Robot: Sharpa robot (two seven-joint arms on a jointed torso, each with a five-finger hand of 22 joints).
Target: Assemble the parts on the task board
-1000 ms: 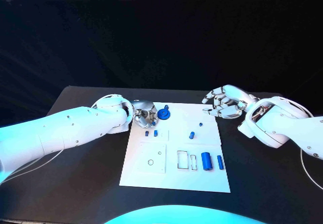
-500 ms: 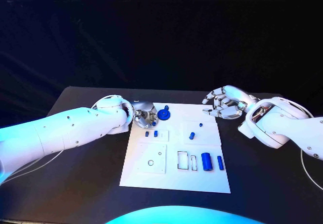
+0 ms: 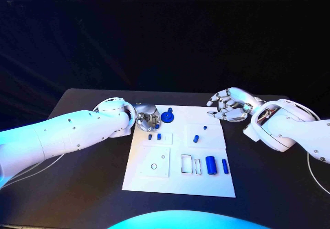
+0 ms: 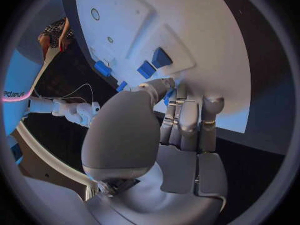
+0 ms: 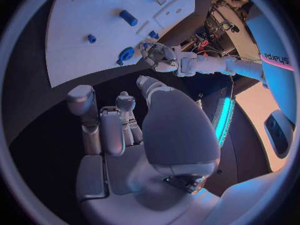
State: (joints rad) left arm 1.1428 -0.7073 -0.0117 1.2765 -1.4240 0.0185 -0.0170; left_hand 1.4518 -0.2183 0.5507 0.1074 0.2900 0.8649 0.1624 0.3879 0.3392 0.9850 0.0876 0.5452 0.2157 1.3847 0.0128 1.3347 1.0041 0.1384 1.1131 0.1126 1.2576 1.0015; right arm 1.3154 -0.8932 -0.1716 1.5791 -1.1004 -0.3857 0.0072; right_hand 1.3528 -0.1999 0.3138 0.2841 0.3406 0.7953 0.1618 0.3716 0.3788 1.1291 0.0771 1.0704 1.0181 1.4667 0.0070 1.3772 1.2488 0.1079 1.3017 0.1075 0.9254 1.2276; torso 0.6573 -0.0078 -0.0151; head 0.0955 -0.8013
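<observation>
Left robot hand [image 3: 146,118] sits at the board's [image 3: 155,181] far corner beside the blue gear [image 3: 169,116] — grip unclear. Right robot hand [image 3: 230,106] hovers empty, fingers apart, off the board. Next, I judge: seat the gear.

A lab — black table [image 3: 89,157] (dark backdrop), robot cabling [image 5: 215,15].

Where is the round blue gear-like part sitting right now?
In the head view the round blue part stands near the task board's far left corner, right beside the left hand.
</observation>
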